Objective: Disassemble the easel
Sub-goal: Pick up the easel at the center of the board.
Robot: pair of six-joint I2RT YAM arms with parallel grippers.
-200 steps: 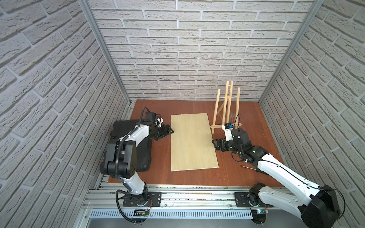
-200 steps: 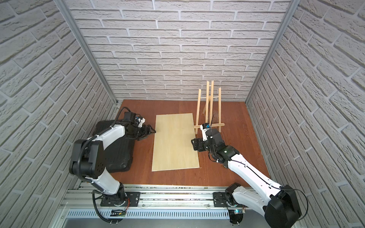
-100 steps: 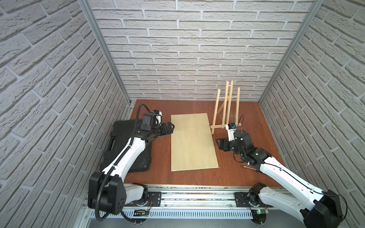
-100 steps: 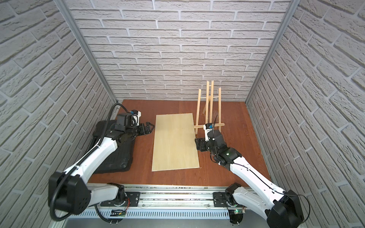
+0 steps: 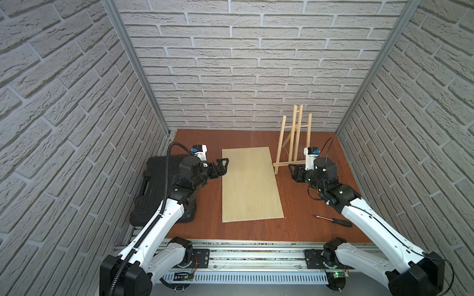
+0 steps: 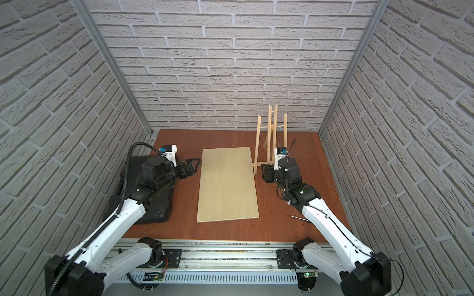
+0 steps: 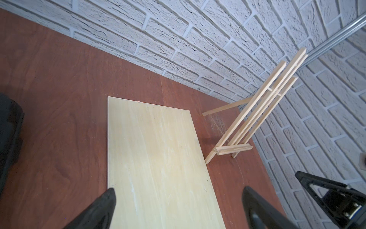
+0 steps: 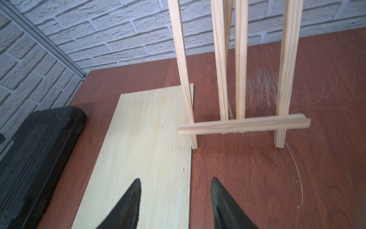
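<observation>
Right wrist, slatted pale easel point(image 8: 243, 125), flat plywood point(image 8: 142, 148), perhaps scratches point(image 8: 261, 89)

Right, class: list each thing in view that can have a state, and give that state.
easel: standing upright, assembled, ungripped.
plywood board: lying flat.
black case: closed, lying flat.
screwdriver: lying loose, untouched.
left end effector: open, empty.
right end effector: open, empty, short of the easel.
</observation>
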